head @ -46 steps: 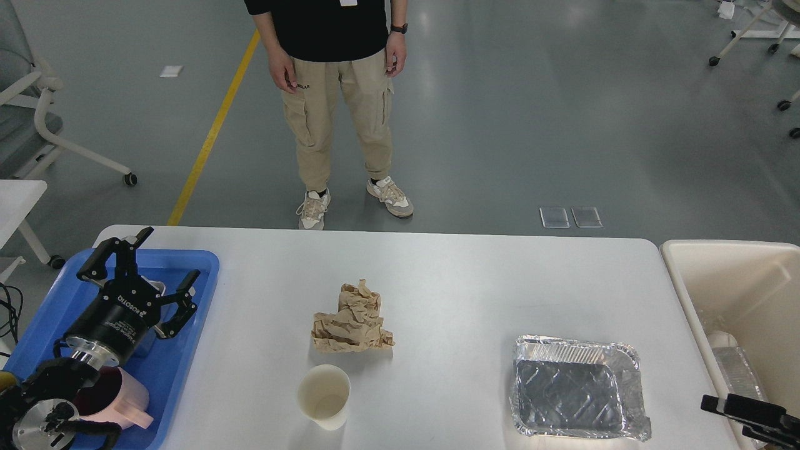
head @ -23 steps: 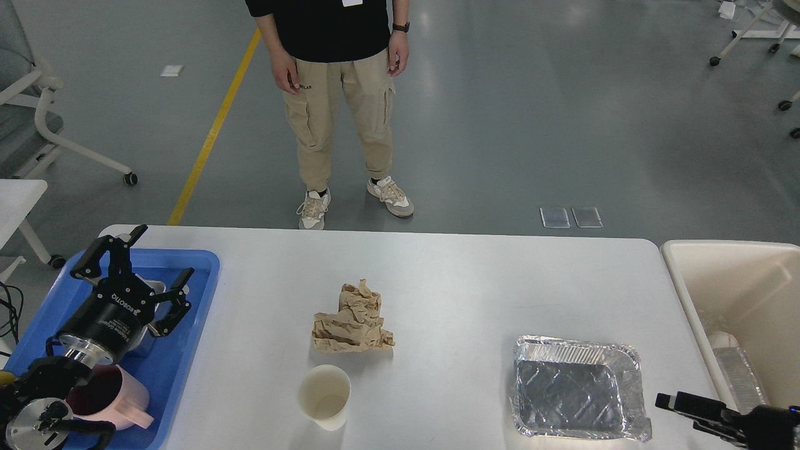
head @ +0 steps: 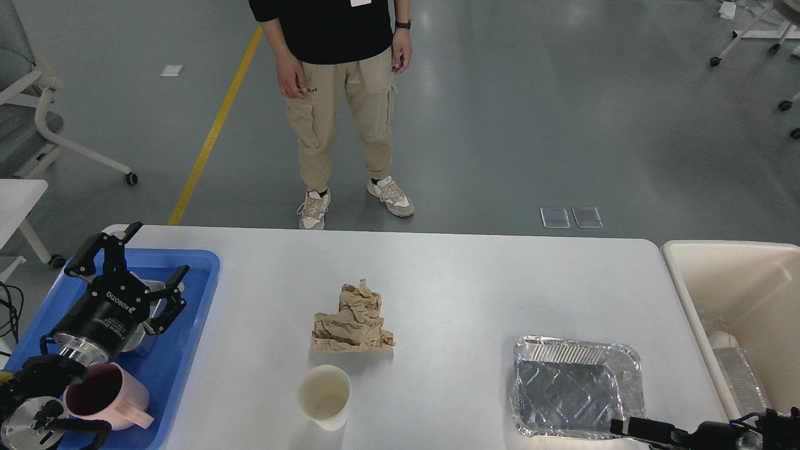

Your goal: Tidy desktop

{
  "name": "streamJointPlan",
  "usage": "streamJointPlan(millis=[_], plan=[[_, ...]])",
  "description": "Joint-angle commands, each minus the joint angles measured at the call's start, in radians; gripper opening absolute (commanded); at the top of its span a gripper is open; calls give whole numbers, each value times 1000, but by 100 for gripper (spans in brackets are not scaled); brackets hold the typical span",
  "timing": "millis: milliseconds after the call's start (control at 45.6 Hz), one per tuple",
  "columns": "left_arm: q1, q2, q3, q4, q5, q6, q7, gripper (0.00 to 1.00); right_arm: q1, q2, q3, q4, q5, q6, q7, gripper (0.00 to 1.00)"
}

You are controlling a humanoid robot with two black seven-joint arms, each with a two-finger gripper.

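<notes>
The desktop (head: 450, 294) is a wide white tabletop. On it lie a crumpled brown paper (head: 353, 319) at the centre, an empty paper cup (head: 324, 395) upright just in front of it, and an empty foil tray (head: 575, 384) at the front right. My left gripper (head: 160, 249) hangs open over the blue tray (head: 187, 350) at the left, holding nothing. My right gripper (head: 625, 428) pokes in low at the bottom right, just in front of the foil tray. It looks dark and thin, and its fingers cannot be told apart.
A pink mug (head: 106, 400) and a small metal item (head: 153, 289) sit in the blue tray. A beige bin (head: 731, 294) with clear plastic waste stands off the table's right end. A person (head: 340, 94) stands beyond the far edge.
My left gripper has drawn back a little to the left over the blue tray, still open. My right arm has slid leftward along the front edge to below the foil tray.
</notes>
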Motion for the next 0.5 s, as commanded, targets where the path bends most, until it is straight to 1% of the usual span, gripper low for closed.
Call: streamJointPlan(millis=[0, 373, 482], plan=[[1, 0, 0, 0, 1, -1, -1, 97, 2, 1, -1, -1, -2, -1, 9, 100], [6, -1, 0, 0, 2, -14, -14, 97, 35, 1, -1, -21, 0, -18, 9, 100], [4, -1, 0, 0, 2, -14, -15, 97, 35, 22, -2, -47, 1, -18, 10, 100]])
